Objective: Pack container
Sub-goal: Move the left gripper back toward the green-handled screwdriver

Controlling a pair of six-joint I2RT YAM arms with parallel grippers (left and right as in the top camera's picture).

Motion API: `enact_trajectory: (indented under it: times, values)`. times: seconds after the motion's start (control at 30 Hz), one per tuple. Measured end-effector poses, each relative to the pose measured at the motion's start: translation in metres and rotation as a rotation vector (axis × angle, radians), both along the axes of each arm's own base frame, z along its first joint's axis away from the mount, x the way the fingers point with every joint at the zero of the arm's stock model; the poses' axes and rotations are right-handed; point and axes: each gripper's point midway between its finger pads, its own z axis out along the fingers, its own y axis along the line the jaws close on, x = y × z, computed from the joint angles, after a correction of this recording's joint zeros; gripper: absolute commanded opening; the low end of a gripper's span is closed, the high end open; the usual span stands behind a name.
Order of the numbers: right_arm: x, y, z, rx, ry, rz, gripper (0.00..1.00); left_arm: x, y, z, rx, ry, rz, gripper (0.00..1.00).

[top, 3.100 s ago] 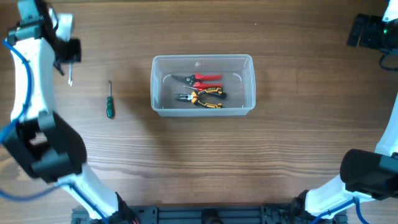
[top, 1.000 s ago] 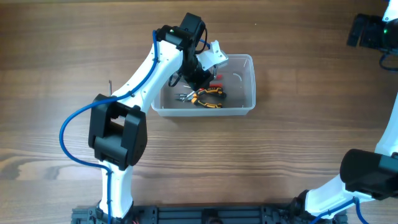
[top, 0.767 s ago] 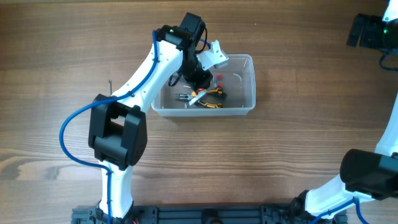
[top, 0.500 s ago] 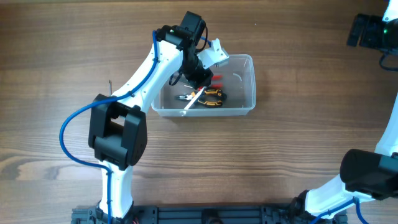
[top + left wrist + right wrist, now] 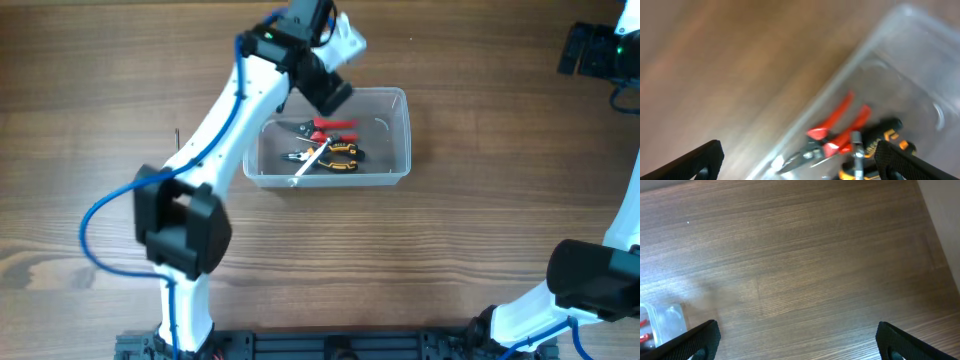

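Note:
The container (image 5: 405,135), a clear plastic tub, stands in the middle of the table. Inside lie red-handled pliers (image 5: 330,126), yellow-and-black pliers (image 5: 338,155) and a slim pale tool (image 5: 308,165) resting across them. My left gripper (image 5: 332,92) hangs open and empty above the middle of the tub's back rim. In the left wrist view its fingers (image 5: 702,160) frame the red pliers (image 5: 840,125), the silver shaft (image 5: 856,145) and the tub wall (image 5: 900,50) below. My right gripper (image 5: 590,50) is open at the far right, holding nothing.
A thin screwdriver tip (image 5: 178,133) peeks out left of my left arm; the rest is hidden. In the right wrist view the open gripper (image 5: 797,347) looks down on bare wood, with a corner of the tub (image 5: 665,320) at the left edge.
My left gripper has opened and let go of the slim pale tool, which now lies in the tub. The left arm has moved right, over the tub. The right arm has not moved.

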Motion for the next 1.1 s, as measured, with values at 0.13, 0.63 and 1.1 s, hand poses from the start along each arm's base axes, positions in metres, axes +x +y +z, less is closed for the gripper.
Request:
enact_trajectory:
  times: [0.13,0.63,1.1]
  values:
    - [0.0,0.0,0.0,0.0,0.0,0.0,1.0,0.002,0.04,0.069,-0.059,-0.107,0.219,1.0]
    - [0.0,0.0,0.0,0.0,0.0,0.0,1.0,-0.082,0.172,0.105,-0.036,0.093,0.691,1.0]
    - [0.0,0.0,0.0,0.0,0.0,0.0,1.0,-0.106,0.287,-0.003,-0.007,0.347,1.159,1.0]
